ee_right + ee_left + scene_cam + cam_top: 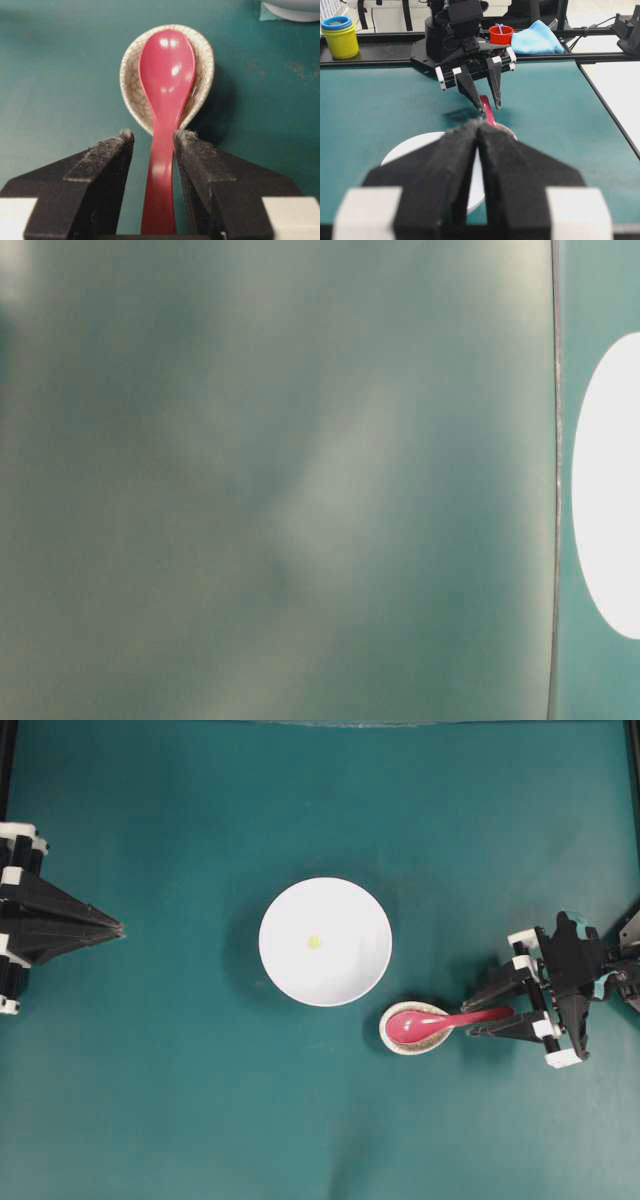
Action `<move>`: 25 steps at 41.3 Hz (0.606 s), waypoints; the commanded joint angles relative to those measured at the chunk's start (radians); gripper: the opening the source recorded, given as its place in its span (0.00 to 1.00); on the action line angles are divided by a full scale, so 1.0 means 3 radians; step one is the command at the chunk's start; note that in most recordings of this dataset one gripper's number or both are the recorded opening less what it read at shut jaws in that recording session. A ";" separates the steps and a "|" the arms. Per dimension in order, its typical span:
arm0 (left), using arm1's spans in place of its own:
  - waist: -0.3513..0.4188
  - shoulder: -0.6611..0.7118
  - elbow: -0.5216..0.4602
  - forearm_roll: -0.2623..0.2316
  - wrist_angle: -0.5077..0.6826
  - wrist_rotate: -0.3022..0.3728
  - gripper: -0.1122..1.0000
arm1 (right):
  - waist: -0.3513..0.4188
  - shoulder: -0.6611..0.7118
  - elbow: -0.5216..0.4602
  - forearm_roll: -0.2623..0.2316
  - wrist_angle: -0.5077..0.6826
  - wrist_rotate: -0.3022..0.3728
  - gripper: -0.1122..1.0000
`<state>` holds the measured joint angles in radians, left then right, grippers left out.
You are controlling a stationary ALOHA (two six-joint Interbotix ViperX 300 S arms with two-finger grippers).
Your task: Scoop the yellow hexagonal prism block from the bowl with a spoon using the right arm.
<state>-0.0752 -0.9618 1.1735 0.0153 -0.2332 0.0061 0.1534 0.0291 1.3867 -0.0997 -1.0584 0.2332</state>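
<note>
block [313, 942] in bowl [350, 980], spoon [440, 1021] on rest [392, 1040] right of it

glossy spoon [166, 75], crackle-glazed rest [131, 90], matt tabletop [180, 1100]

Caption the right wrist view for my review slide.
Right gripper open, fingers straddling the spoon handle, its scoop resting in the speckled rest.
</note>
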 commanded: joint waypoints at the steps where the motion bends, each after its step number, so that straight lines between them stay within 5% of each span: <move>1: -0.0010 0.0031 -0.0082 0.0005 -0.0031 0.0005 0.16 | 0.0015 -0.0031 0.0005 0.0010 -0.0036 -0.0015 0.51; 25: -0.0005 0.0031 -0.0077 0.0010 -0.0031 0.0020 0.16 | 0.0020 0.0189 -0.0031 0.0010 -0.0164 -0.0194 0.50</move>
<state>-0.0752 -0.9618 1.1735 0.0153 -0.2332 0.0107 0.1565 0.0874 1.3821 -0.0997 -1.0815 0.1764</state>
